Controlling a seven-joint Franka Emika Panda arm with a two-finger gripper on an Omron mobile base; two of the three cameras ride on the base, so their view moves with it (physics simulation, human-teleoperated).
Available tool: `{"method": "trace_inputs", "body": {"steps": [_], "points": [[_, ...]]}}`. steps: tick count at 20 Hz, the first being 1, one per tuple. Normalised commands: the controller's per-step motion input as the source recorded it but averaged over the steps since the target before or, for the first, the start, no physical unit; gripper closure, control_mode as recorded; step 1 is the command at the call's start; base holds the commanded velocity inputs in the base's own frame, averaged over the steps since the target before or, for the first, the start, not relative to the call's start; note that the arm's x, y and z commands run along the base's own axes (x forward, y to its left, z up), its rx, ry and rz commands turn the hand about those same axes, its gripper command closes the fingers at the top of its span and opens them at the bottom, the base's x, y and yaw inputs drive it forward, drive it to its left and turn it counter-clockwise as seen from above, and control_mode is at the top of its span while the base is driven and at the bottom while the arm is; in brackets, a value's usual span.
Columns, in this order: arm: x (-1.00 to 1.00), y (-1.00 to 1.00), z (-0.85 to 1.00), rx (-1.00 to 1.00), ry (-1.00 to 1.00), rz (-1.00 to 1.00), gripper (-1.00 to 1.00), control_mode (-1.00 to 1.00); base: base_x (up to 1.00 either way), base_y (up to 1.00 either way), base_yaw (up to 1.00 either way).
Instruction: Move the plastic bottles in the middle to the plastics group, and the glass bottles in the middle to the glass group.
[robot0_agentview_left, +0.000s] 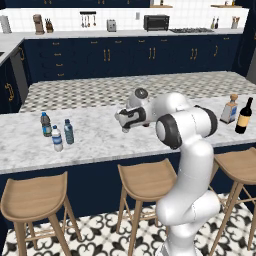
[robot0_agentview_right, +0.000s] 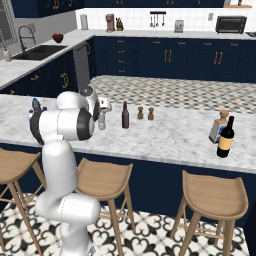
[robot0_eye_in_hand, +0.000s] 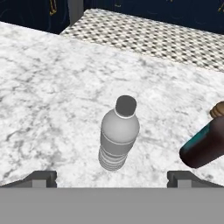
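place: home kitchen | evidence: navy cabinets (robot0_agentview_left: 150, 52), sink (robot0_agentview_right: 37, 50), toaster oven (robot0_agentview_left: 156, 22), marble island counter (robot0_agentview_left: 100, 135), wooden stools (robot0_agentview_left: 145, 182)

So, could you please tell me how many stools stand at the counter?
3: left stool, middle stool and right stool, in a row along the counter's near side. More may sit outside the frame.

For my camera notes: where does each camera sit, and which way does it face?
Left base view: behind the arm's left, facing forward-down over the marble counter; white arm at lower right.
Right base view: behind its right, same counter; arm at lower left.
Hand view: on the hand, facing the grey water bottle; open gripper tips at bottom.
Shared: both base views show the black wine bottle.
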Motion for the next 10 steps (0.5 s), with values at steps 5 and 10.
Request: {"method": "trace_inputs", "body": {"steps": [5, 10], "points": [[0.01, 0.00, 0.02, 0.00, 0.08, 0.00, -1.00, -1.00, 0.00, 0.00, 0.00], [0.03, 0.00, 0.21, 0.00, 0.24, 0.00, -1.00, -1.00, 0.00, 0.00, 0.00]]}}
